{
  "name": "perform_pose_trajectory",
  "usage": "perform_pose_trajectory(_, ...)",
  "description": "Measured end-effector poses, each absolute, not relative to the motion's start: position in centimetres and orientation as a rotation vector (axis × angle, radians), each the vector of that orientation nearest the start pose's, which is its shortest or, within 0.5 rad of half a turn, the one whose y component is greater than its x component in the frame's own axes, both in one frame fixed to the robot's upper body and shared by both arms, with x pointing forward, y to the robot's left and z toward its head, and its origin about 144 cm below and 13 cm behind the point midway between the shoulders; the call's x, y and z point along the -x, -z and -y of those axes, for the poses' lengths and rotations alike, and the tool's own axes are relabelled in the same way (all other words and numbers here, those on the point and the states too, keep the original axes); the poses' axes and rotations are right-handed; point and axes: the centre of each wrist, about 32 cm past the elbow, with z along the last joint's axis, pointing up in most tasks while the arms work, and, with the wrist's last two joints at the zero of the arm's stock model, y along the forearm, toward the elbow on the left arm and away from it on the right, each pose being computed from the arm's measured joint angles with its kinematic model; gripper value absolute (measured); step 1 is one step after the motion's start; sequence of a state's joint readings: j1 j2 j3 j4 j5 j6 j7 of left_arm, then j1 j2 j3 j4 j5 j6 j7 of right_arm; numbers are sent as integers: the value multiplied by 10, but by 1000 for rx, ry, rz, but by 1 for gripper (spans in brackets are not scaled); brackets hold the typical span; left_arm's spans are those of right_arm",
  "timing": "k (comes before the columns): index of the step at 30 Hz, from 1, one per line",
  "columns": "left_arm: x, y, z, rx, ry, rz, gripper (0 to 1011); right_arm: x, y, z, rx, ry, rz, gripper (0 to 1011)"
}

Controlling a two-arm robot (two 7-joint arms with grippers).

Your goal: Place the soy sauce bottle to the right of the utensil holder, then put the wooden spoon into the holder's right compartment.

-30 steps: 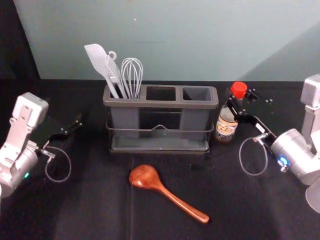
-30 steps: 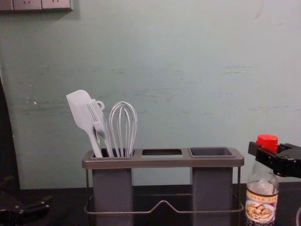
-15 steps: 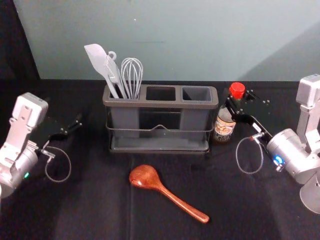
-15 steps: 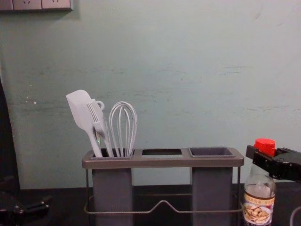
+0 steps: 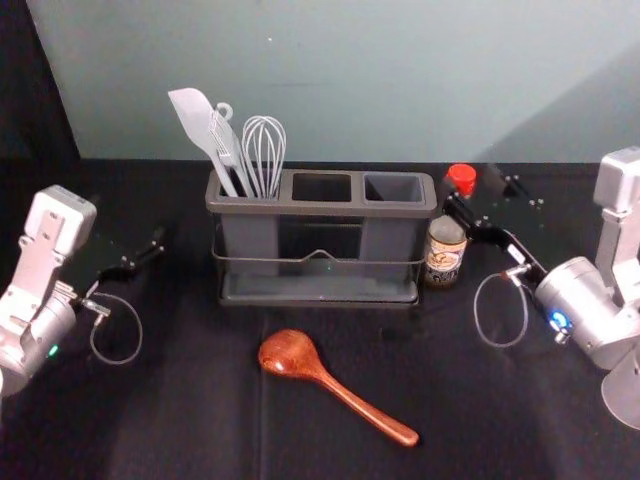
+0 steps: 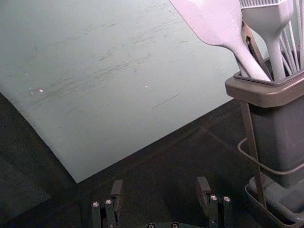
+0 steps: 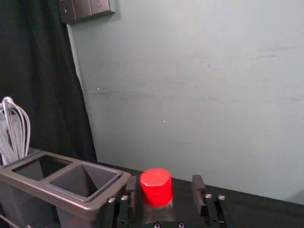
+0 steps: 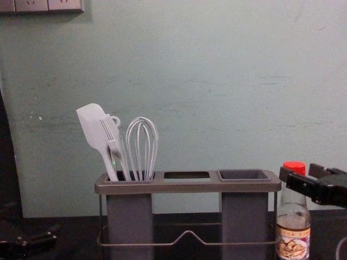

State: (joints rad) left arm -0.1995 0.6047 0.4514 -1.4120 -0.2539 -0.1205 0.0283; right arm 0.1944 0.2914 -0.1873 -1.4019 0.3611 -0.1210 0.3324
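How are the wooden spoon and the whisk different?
The wooden spoon is reddish-brown, while the whisk is pale grey. The wooden spoon lies on the table; the whisk stands, wires up, in the holder's left compartment. The wooden spoon has a solid head, the whisk looped wires. Both are kitchen utensils.

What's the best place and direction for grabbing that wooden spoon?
Probably midway along the handle of the wooden spoon, from straight above, with the right pincer closing across it. The spoon lies flat, its handle slim and straight while its bowl is broad and rounded, so likelier to slip. The handle also points towards the robot and its right side.
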Motion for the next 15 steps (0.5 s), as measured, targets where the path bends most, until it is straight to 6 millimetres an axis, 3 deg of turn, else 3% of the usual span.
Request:
perform_pose_trajectory(11,-489,-1140,-310,-305,-1248,285,1000,-481,-1187,270,-89,1149,156,1000)
perform_pose_trajectory(15,-489,-1140,-310,-304,-1248,285,1000,-468,-1195,266,-88,1139,183,1002)
